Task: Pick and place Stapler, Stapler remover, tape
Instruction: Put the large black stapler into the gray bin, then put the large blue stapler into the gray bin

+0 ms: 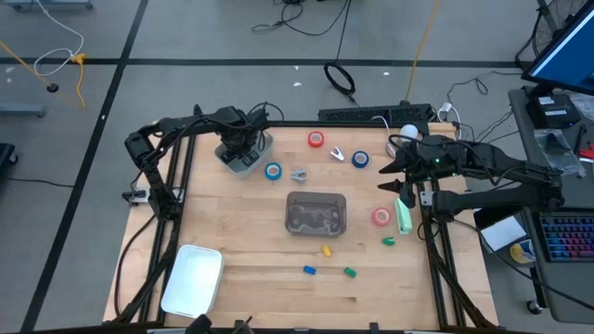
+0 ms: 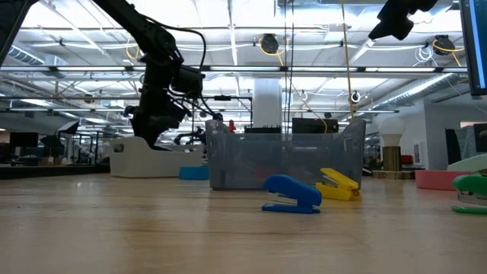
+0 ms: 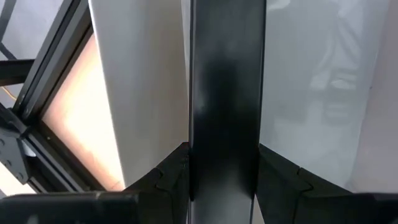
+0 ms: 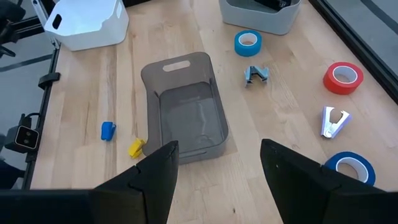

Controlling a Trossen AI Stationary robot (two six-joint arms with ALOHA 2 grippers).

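Jaws: left gripper (image 1: 243, 147) reaches into the white bin (image 1: 252, 160), most likely closed on something; right gripper (image 4: 214, 163) stands open and empty.
Tape rolls (image 1: 273, 172) lie scattered around the grey tray (image 1: 316, 211); some staplers (image 2: 292, 193) sit nearer the front. Advisable: lift the left arm straight up, clear of the bin walls. Bin contents stay hidden.
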